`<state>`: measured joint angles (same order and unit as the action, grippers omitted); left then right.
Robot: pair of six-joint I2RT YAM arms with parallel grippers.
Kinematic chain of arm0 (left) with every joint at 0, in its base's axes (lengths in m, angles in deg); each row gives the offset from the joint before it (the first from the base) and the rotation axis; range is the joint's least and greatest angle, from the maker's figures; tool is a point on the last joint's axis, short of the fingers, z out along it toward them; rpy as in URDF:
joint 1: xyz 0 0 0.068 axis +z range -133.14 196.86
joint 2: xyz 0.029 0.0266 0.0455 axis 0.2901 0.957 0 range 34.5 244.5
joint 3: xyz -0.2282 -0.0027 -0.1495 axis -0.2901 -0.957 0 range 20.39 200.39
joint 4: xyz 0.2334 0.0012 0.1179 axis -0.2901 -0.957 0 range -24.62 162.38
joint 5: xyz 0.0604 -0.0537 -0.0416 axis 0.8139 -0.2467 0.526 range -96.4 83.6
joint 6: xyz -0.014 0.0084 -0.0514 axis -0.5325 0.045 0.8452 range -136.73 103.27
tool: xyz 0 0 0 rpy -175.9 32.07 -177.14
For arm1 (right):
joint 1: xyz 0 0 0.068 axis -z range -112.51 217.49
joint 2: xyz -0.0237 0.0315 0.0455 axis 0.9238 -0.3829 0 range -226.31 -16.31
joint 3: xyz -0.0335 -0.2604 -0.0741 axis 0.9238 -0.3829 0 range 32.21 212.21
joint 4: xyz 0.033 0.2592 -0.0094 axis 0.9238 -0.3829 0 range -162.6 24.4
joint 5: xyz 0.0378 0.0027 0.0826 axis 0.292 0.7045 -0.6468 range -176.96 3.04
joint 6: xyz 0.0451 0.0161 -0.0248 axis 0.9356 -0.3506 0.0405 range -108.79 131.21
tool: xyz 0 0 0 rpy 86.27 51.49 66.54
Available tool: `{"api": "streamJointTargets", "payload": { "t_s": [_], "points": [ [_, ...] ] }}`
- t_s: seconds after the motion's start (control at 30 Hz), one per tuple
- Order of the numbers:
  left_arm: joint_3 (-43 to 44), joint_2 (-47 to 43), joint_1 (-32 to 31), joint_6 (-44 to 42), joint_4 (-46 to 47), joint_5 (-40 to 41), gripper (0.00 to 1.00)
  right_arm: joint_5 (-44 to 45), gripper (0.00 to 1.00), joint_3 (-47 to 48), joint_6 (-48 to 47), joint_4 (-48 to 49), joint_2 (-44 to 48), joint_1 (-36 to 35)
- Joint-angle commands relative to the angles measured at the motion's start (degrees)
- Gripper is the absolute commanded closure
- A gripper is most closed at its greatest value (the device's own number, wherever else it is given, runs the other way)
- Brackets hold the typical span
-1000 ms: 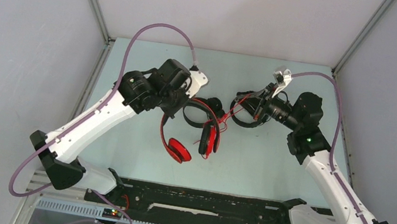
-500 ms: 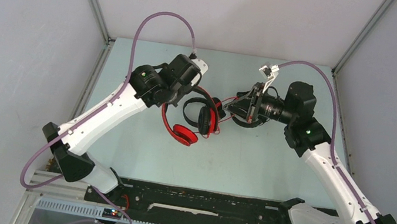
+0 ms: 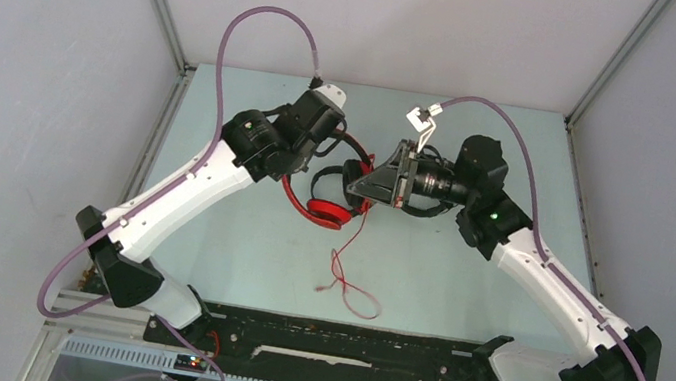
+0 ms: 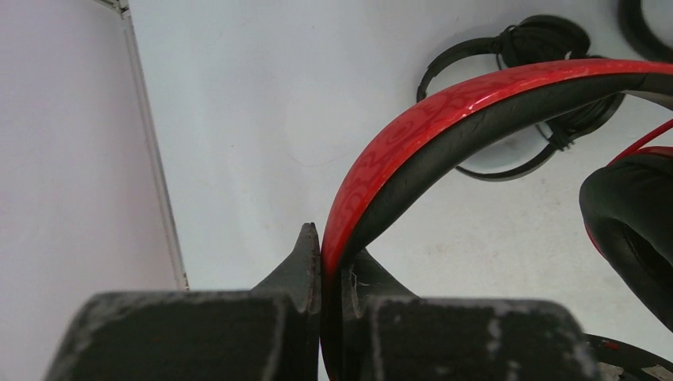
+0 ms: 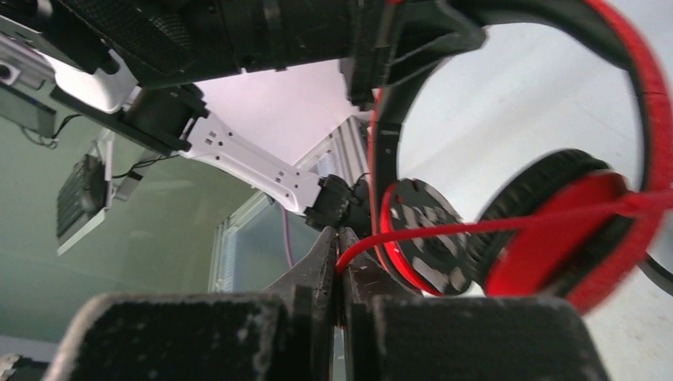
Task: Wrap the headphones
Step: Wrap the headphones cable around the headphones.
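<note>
Above the far middle of the table [image 3: 459, 300], the red headset [image 3: 329, 212] is held between both arms, and all else is placed from it. Half a second ago its red cable [image 3: 341, 264] was bunched against the ear cups. Now it has dropped free, trailing from the headset toward the near edge and ending in a loose loop on the table. The right arm [image 3: 544, 272] has swung in closer to the headset, which sits farther back than a second ago. The left gripper [image 4: 321, 248] is clamped on the red headband, the band pinched between its fingers. The right gripper [image 5: 340, 242] is closed tight on the red cable just beside one ear cup. Embossed marks run along the glossy band, and they look like lettering. Beyond the red headset a black headset [image 4: 520, 48] lies flat on the table, thin black loops beside it. The edge of another black one [image 4: 644, 17] shows farther along. In the right wrist view the left arm [image 5: 238, 32] fills the space above the headset
</note>
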<state>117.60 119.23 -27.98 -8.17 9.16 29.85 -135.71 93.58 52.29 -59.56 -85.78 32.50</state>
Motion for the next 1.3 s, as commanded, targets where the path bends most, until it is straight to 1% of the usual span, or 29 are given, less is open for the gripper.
{"api": "streamJointTargets", "payload": {
  "t_s": [0.0, 0.2, 0.43, 0.6, 0.9, 1.13, 1.27],
  "points": [
    [3.4, -2.3, 0.1, 6.3, 6.5, -1.2, 1.00, -0.6, 0.91, 2.9, 0.7, 8.5, -0.8, -2.9],
    [4.1, -2.1, 0.1, 11.8, 8.7, -2.5, 1.00, 6.0, 0.89, 2.5, -9.6, 3.7, 0.0, -6.5],
    [-0.4, -6.9, 0.1, 18.1, 16.6, -1.6, 1.00, 9.8, 0.86, -1.5, -14.6, 8.3, 1.8, -9.8],
    [-1.0, -8.7, 0.3, 20.8, 19.0, -1.9, 1.00, 12.0, 0.85, -3.8, -18.0, 9.9, 2.8, -12.3],
    [-4.4, -12.0, 1.8, 25.8, 24.2, -6.9, 1.00, 22.0, 0.82, -8.7, -30.8, 10.0, 7.6, -17.5],
    [-7.0, -14.8, 3.4, 30.4, 28.6, -10.5, 1.00, 25.0, 0.81, -12.8, -34.5, 13.1, 8.9, -19.8],
    [-8.1, -15.7, 3.8, 32.1, 30.3, -11.5, 1.00, 26.4, 0.78, -13.8, -36.8, 13.8, 9.0, -21.1]
  ]
}}
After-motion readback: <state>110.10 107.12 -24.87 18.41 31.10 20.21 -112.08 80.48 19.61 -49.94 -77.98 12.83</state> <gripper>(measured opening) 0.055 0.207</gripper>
